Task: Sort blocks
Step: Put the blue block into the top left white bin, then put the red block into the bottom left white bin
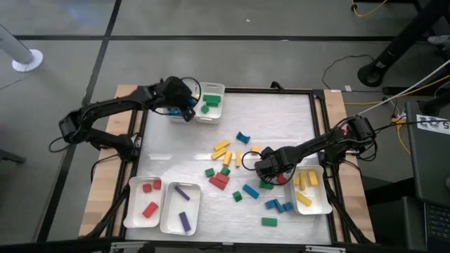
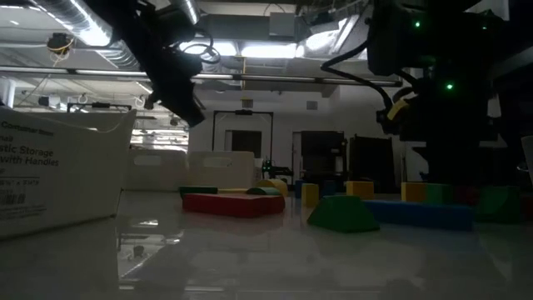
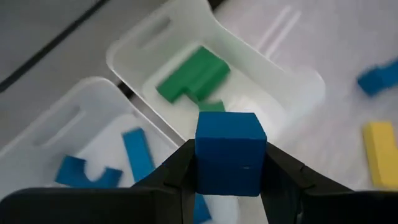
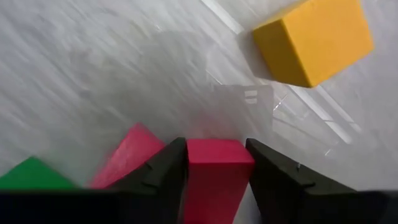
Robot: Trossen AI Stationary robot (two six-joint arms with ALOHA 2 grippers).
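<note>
My left gripper (image 1: 186,109) hangs at the table's far left, shut on a blue cube (image 3: 230,149). The cube is above the wall between a white tray with blue blocks (image 3: 134,152) and a white tray (image 1: 211,90) with green blocks (image 3: 193,78). My right gripper (image 1: 267,169) points down among loose blocks at centre right, its fingers part open around a red block (image 4: 217,155). Beside it lie a second red block (image 4: 127,158), a green one (image 4: 31,175) and a yellow cube (image 4: 314,40). My left gripper pinches the blue cube by two opposite sides (image 3: 202,165) between its two fingers, slanting down from the near left. The cube is lifted clear above the trays and is tilted. My right gripper has the red block's two opposite sides (image 4: 193,168) between its fingers (image 4: 165,168), coming from above and pointing down. Whether the block stands on the table or is lifted, I cannot tell.
At the near left stand a tray with red blocks (image 1: 144,204) and one with purple blocks (image 1: 181,211). A tray with yellow blocks (image 1: 309,193) sits at the near right. Loose yellow (image 1: 221,147), blue (image 1: 242,137) and green (image 1: 269,221) blocks lie across the middle.
</note>
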